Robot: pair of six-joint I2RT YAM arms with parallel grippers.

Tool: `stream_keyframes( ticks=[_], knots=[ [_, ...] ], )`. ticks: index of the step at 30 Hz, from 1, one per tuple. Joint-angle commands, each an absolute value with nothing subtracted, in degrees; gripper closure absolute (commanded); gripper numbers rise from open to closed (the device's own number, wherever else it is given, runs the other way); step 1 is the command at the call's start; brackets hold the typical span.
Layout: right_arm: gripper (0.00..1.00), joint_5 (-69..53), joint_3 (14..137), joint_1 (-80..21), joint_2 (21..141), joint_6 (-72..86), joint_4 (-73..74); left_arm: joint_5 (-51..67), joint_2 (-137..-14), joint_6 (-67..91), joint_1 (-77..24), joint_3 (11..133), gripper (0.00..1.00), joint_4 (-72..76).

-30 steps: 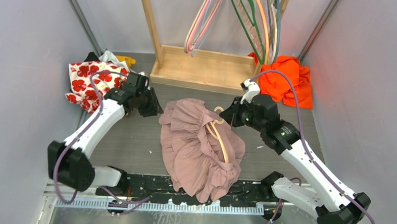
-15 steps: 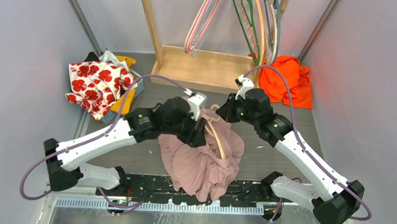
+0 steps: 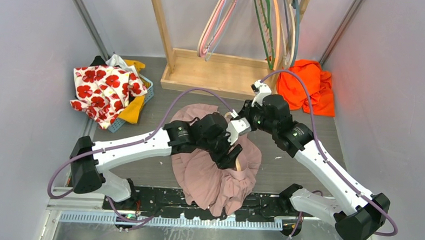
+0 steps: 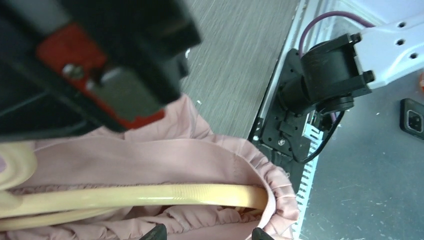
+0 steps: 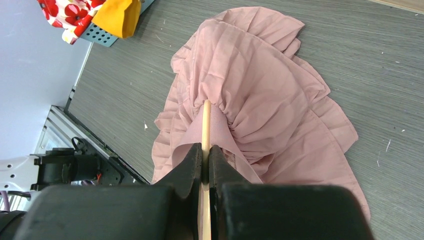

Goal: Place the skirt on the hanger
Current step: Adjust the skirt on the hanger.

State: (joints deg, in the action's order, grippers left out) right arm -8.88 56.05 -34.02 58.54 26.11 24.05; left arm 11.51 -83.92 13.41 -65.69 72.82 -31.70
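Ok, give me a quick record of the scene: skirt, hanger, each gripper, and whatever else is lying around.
skirt: pink, bunched, waistband partly threaded over the hanger
hanger: cream, one end inside the waistband
right gripper: shut on the hanger
left gripper: jaws apart, right over the waistband
elsewhere: floral cloth rear left; orange cloth rear right; wooden rack at the back

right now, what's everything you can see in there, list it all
skirt: 1, dusty pink, crumpled mid-table
hanger: 1, cream, inside the skirt's waistband
rack: 1, pale wood, far edge
spare hangers: at least four, pink, green, peach, blue, on the rack
floral cloth: 1, white with red flowers, far left
yellow cloth: 1, yellow, beside the floral cloth
basket: 1, blue, under those cloths
orange cloth: 1, orange, far right
table: 1, grey
left arm: 1, white and black, over the skirt, jaws open
right arm: 1, white and black, jaws shut on the hanger
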Motion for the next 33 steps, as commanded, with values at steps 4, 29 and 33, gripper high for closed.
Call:
stream_keyframes(
  ticks=[4, 29, 33],
  knots=[
    [0.99, -11.0, 58.6, -33.9, 57.9, 27.4, 19.9, 21.4, -84.9, 12.1, -66.0, 72.6, 0.4, -24.4],
    [0.99, -11.5, 59.7, -34.0, 58.1, 27.7, 20.2, 24.4, -89.5, 13.7, -67.7, 71.7, 0.75, -27.2],
    [0.99, -11.5, 59.8, -34.0, 58.3, 27.9, 20.1, 23.7, -89.5, 13.7, -67.8, 72.4, 0.96, -27.5]
  ],
)
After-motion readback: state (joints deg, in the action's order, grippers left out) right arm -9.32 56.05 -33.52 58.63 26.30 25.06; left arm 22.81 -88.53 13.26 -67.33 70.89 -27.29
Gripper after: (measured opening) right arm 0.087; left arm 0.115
